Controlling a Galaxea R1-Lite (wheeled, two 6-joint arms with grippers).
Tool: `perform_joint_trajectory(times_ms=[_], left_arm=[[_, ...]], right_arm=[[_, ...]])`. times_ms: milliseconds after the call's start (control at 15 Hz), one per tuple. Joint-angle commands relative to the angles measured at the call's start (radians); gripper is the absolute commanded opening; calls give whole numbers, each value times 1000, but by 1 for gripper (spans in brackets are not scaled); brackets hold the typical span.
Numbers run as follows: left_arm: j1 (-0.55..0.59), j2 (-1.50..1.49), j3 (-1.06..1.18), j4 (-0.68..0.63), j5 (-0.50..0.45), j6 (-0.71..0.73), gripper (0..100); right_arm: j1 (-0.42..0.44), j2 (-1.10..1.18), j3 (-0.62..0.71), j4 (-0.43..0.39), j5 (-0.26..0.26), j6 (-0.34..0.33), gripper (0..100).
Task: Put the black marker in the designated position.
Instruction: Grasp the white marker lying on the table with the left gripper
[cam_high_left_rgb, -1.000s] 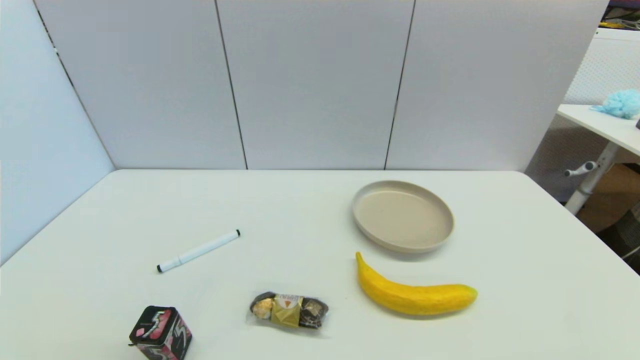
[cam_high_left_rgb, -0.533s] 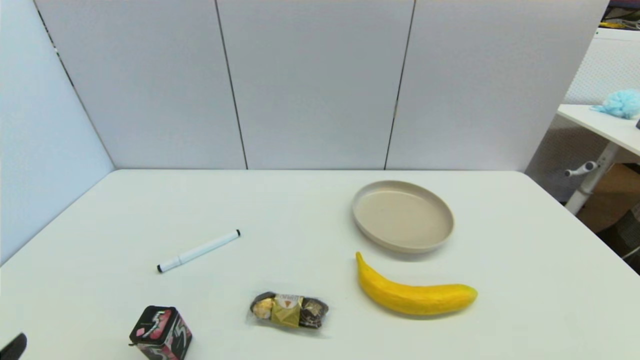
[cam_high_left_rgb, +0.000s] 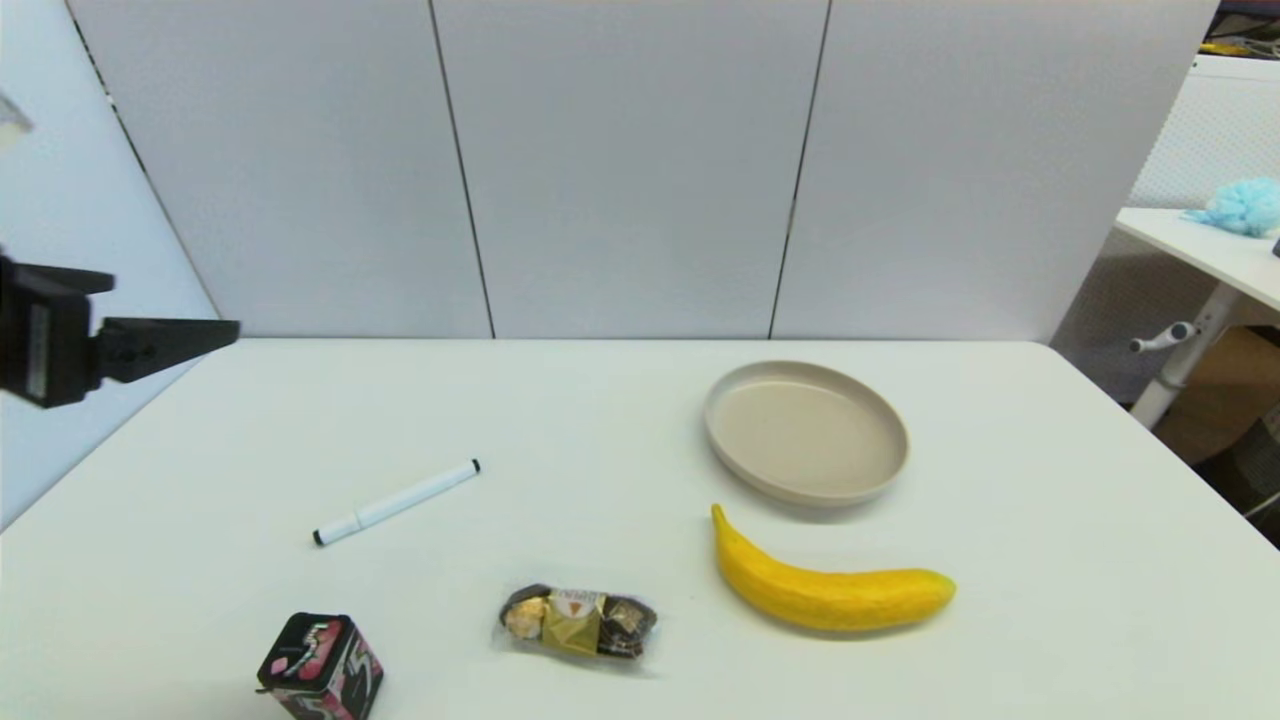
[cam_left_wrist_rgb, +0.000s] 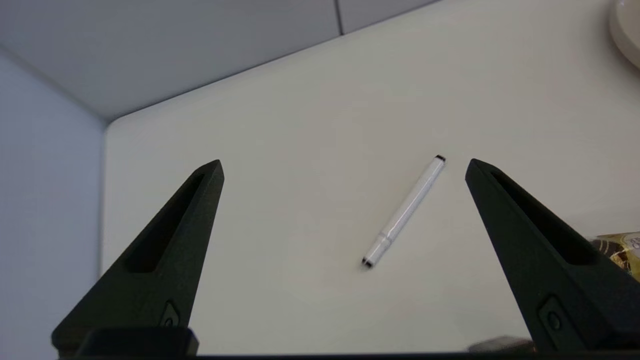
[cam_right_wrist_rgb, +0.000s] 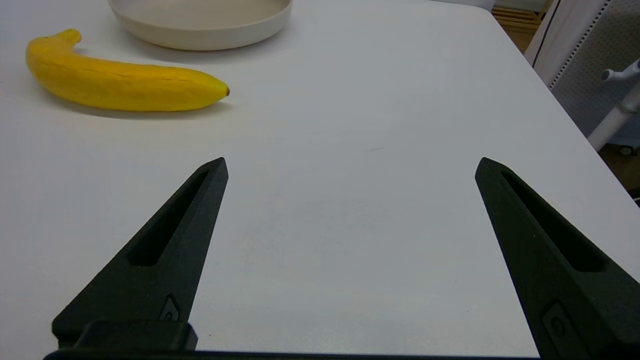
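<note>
1. Broadly, the white table (cam_high_left_rgb: 620, 400) fills the head view, with grey wall panels (cam_high_left_rgb: 620, 170) behind it and a second white desk (cam_high_left_rgb: 1215, 255) off at 3 o'clock carrying a fluffy blue thing (cam_high_left_rgb: 1240, 207).
2. Next in size, the left gripper (cam_left_wrist_rgb: 342, 167) hangs high over the table's left edge, at about 9 o'clock in the head view, where only one dark finger (cam_high_left_rgb: 165, 340) shows pointing toward the middle. Its wrist camera shows both fingers spread wide, with nothing between them, looking down on the marker from well above.
3. The right gripper (cam_right_wrist_rgb: 350, 165) does not show in the head view. Its own camera shows it low over bare tabletop, fingers wide apart and holding nothing, with the banana and the plate at 10 to 11 o'clock ahead of it.
4. The beige plate (cam_high_left_rgb: 805, 430) sits at about 2 o'clock from the table's middle, with nothing on it.
5. The banana (cam_high_left_rgb: 825, 585) lies just on the near side of the plate, apart from it, its stem end toward the plate.
6. The black marker (cam_high_left_rgb: 397, 501) lies flat on the table at about 8 o'clock from the middle, slanted, one black tip toward 2 o'clock and the other toward 8 o'clock. Nothing touches it.
7. The chocolate packet (cam_high_left_rgb: 578, 620) lies near the front edge, at 6 o'clock.
8. The small black-and-pink tin (cam_high_left_rgb: 320, 665) stands at 7 o'clock, on the near side of the marker and well apart from it.
</note>
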Motion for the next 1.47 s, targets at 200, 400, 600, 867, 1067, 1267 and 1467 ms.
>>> perform_joint_trajectory(times_ms=[200, 400, 600, 867, 1067, 1267, 1467], left_arm=[[-67, 469, -245, 200, -157, 26, 100], [-79, 540, -306, 335, -156, 32, 100], [-82, 575, -321, 451, -148, 61, 100], [-81, 609, -338, 504, -93, 181, 100], [-82, 655, -341, 505, -85, 237, 100], [-84, 704, -349, 507, -85, 276, 100], [-93, 736, -350, 504, -84, 277, 100]], right_arm=[[0, 1, 0, 0, 1, -1, 100], [0, 1, 0, 0, 1, -1, 100], [0, 1, 0, 0, 1, -1, 100], [0, 1, 0, 0, 1, -1, 100], [0, 1, 0, 0, 1, -1, 100], [0, 1, 0, 0, 1, -1, 100], [0, 1, 0, 0, 1, -1, 100]])
